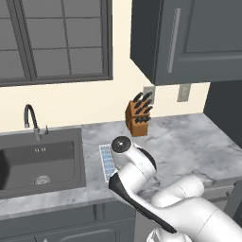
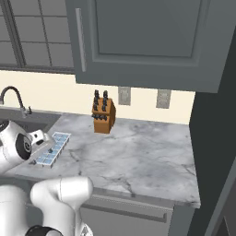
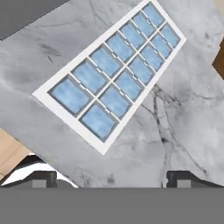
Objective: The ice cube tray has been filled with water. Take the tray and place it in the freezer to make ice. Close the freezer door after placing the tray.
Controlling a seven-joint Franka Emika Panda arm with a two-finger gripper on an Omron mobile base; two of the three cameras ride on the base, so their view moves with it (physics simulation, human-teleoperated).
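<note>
ice cube tray (image 3: 116,74) flat on counter (image 2: 138,152); knife block (image 2: 103,115) behind; sink (image 1: 38,160) beside

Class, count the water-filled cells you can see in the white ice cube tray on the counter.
14: two side-by-side rows of seven pale-blue square cells run the length of the flat white rectangular ice cube tray on the grey marble counter. None appear hidden.

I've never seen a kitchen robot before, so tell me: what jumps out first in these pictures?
The big white arm bending over the marble counter, its open gripper hanging above the ice cube tray. The tray's two rows of pale blue water lie flat beside the dark sink. Behind stands a wooden knife block against the cream wall.
</note>
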